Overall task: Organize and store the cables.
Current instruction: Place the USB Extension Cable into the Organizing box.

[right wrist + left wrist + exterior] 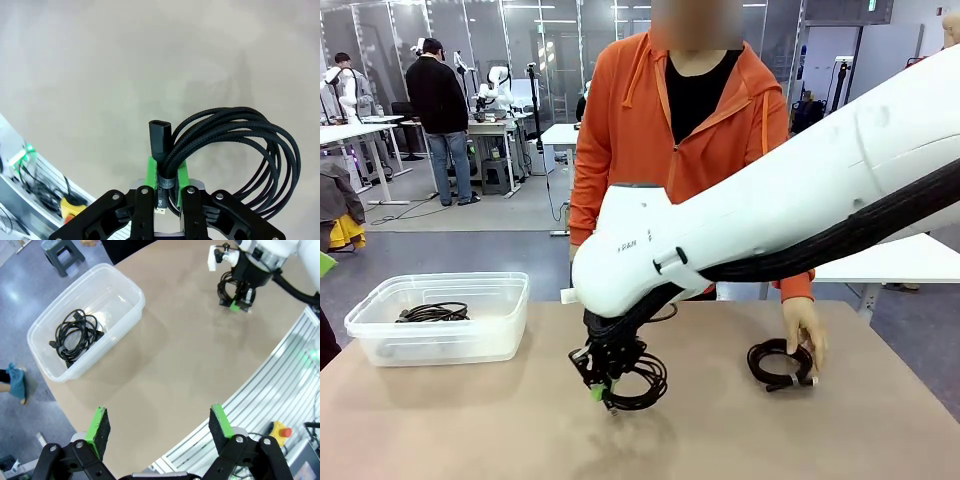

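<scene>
Right fingers [151, 172] pinch a braided cable coil [220, 122]; arm lettering [627, 244] illegible.

The right gripper [167, 181] is pinching a braided black cable [265, 150], its coil spreading toward 3 o'clock and its connector [159, 136] pointing to 12 o'clock.
</scene>
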`<state>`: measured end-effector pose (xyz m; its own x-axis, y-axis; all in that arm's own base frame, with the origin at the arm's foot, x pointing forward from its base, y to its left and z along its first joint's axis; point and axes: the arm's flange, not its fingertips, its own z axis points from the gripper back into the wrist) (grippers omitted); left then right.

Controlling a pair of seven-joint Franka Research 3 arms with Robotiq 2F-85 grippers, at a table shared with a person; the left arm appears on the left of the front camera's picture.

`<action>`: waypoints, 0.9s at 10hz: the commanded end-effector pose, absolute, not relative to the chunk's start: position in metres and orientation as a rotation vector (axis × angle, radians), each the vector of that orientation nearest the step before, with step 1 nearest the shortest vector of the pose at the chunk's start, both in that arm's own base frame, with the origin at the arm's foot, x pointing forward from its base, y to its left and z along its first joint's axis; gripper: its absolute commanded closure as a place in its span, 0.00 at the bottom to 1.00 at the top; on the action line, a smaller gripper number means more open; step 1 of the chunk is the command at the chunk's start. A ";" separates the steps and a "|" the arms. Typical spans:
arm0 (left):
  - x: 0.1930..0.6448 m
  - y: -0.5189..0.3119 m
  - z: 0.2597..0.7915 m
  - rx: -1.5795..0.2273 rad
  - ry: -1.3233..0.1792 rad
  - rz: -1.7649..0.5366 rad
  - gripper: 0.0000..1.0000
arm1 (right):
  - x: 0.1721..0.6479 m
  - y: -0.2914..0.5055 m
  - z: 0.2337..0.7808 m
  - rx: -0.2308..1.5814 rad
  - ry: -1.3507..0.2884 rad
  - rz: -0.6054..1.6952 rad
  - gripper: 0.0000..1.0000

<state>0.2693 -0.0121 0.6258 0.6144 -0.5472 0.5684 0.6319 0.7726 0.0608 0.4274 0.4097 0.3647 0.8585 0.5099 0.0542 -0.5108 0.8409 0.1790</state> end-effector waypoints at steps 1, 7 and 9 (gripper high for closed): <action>0.267 -0.014 0.626 -0.140 -0.593 -0.682 0.00 | 0.433 0.426 0.349 0.212 -0.049 0.449 1.00; 0.267 -0.014 0.626 -0.140 -0.593 -0.682 0.00 | 0.447 0.434 0.311 0.158 -0.033 0.416 0.73; 0.267 -0.014 0.626 -0.140 -0.593 -0.682 0.00 | 0.447 0.431 0.321 0.186 -0.041 0.419 0.26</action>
